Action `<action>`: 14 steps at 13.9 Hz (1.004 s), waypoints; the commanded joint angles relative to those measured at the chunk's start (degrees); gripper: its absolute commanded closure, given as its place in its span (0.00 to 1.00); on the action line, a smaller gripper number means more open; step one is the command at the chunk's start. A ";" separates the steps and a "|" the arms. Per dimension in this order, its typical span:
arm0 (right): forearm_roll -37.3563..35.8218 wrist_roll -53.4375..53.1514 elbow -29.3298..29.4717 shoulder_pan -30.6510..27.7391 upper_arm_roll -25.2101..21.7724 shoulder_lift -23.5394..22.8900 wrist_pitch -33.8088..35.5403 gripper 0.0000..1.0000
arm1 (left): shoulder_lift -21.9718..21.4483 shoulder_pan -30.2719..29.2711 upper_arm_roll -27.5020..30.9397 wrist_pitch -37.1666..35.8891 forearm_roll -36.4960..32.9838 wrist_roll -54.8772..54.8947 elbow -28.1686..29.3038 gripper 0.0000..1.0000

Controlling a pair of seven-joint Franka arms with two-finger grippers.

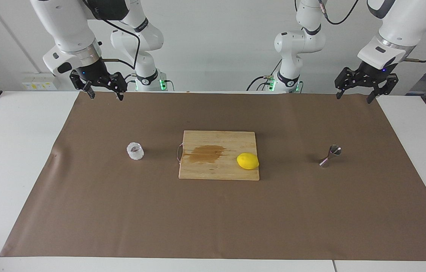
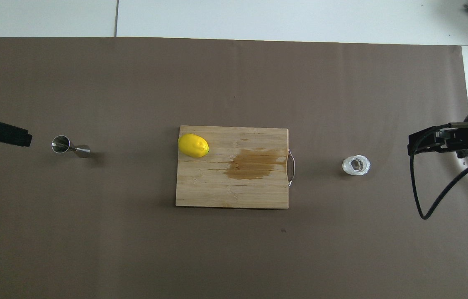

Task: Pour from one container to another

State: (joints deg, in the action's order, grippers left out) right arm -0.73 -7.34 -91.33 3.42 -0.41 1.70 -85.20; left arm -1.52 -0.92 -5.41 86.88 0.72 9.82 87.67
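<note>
The squat clear textured cup [image 1: 135, 151] stands upright on the brown mat toward the right arm's end; it also shows in the overhead view [image 2: 356, 165]. The steel hourglass jigger [image 1: 330, 155] stands on the mat toward the left arm's end, also in the overhead view [image 2: 70, 146]. My right gripper [image 1: 106, 95] hangs open and empty, raised over the mat, apart from the cup; the overhead view shows it too [image 2: 418, 143]. My left gripper [image 1: 353, 97] hangs open and empty, raised over the mat, apart from the jigger, also in the overhead view [image 2: 22, 138].
A wooden cutting board [image 1: 198, 172] with a brown stain and a metal handle lies mid-mat between cup and jigger. A yellow lemon [image 1: 247, 161] sits on its end nearest the jigger. White table [image 1: 13, 151] borders the mat at both ends.
</note>
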 commanded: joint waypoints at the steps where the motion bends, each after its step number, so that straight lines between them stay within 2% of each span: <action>1: 1.87 1.54 -0.16 -0.87 0.24 0.15 0.30 0.00 | -0.15 1.00 0.31 -0.30 -0.54 -2.79 -0.39 0.00; 5: 1.87 1.54 -0.16 -0.95 0.24 0.15 0.30 0.00 | 0.90 0.39 0.49 2.33 -0.19 -2.88 0.31 0.00; 11: 1.87 1.54 -0.16 -0.96 0.24 0.15 0.30 0.00 | 6.17 -0.40 0.84 5.85 0.34 -7.70 0.31 0.00; 14: 1.87 1.54 -0.16 -0.96 0.24 0.15 0.30 0.00 | 8.46 -2.94 0.84 6.55 1.12 -9.38 0.13 0.00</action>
State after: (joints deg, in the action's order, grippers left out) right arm -0.73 -7.35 -91.33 3.42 -0.41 1.70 -85.20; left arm 5.71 -1.89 -4.41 92.32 0.89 1.61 88.06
